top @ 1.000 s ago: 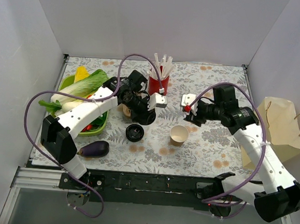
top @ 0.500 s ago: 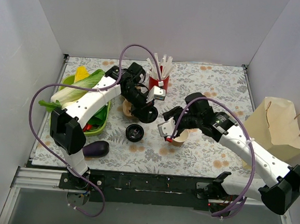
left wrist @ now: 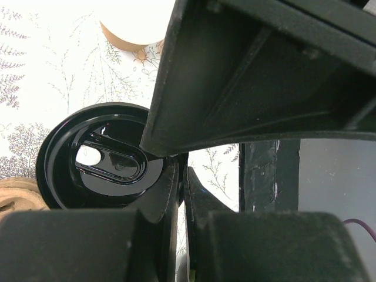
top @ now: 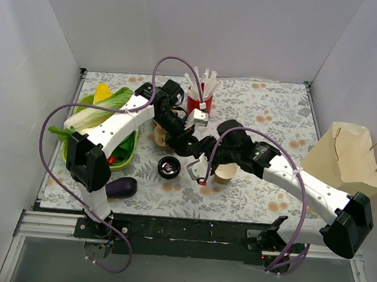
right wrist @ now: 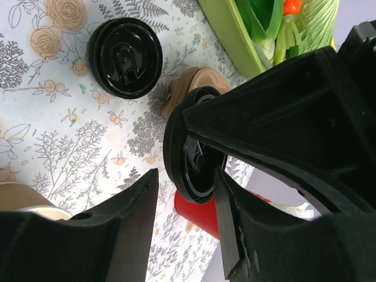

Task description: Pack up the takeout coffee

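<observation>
A floral-patterned table (top: 276, 109) fills the scene, with a tan paper bag (top: 347, 160) standing at its right edge and a green basket (right wrist: 226, 32) of vegetables at its left. Both arms reach to the middle of the table. The right gripper (top: 199, 170) hangs with its fingers parted, closing around the edge of the black lid that the left gripper holds. The kraft paper cup (top: 225, 175) stands upright just beside it, outside the fingers. The left gripper (left wrist: 181, 182) is nearly closed, pinching the rim of the black lid (left wrist: 97, 155). Behind stands a red cup (top: 198, 104) of straws. A second lid (top: 168, 168) lies flat, left of the kraft cup.
</observation>
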